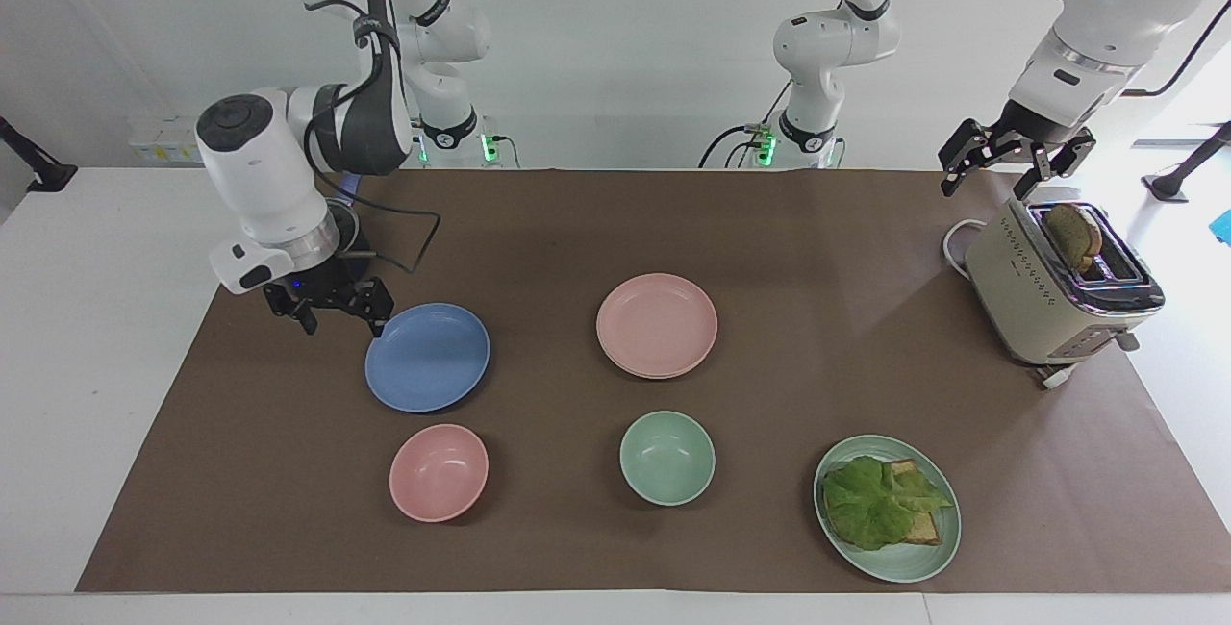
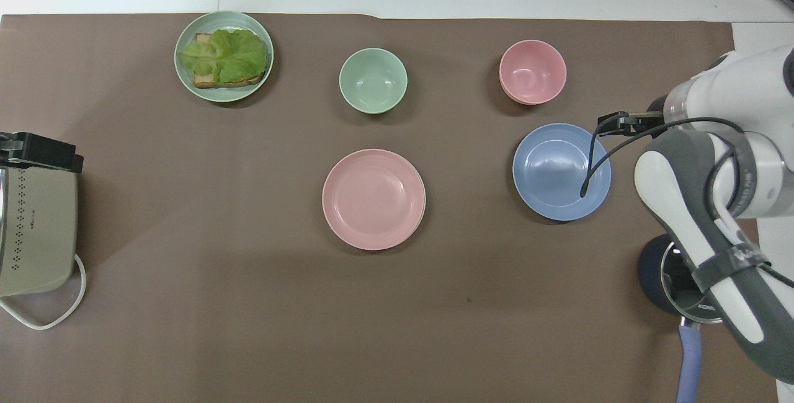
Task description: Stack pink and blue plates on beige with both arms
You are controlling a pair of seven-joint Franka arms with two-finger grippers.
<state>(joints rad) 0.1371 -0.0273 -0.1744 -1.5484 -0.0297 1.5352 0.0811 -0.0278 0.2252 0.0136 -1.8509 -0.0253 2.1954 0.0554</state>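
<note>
The pink plate [image 1: 657,322] [image 2: 373,198] lies mid-table on the beige plate, of which only a pale rim [image 1: 646,374] shows under its edge. The blue plate [image 1: 427,357] [image 2: 561,172] lies flat on the mat toward the right arm's end. My right gripper [image 1: 342,319] [image 2: 614,124] hangs low and open at that plate's rim, on the side toward the right arm's end; I cannot tell whether it touches. My left gripper [image 1: 991,178] [image 2: 43,154] is open and empty, raised over the toaster.
A cream toaster [image 1: 1048,288] [image 2: 34,229] holding a bread slice [image 1: 1072,233] stands at the left arm's end. Farther from the robots sit a pink bowl [image 1: 439,471], a green bowl [image 1: 666,458] and a green plate [image 1: 904,567] with lettuce on toast. A dark pot [image 2: 654,273] is under the right arm.
</note>
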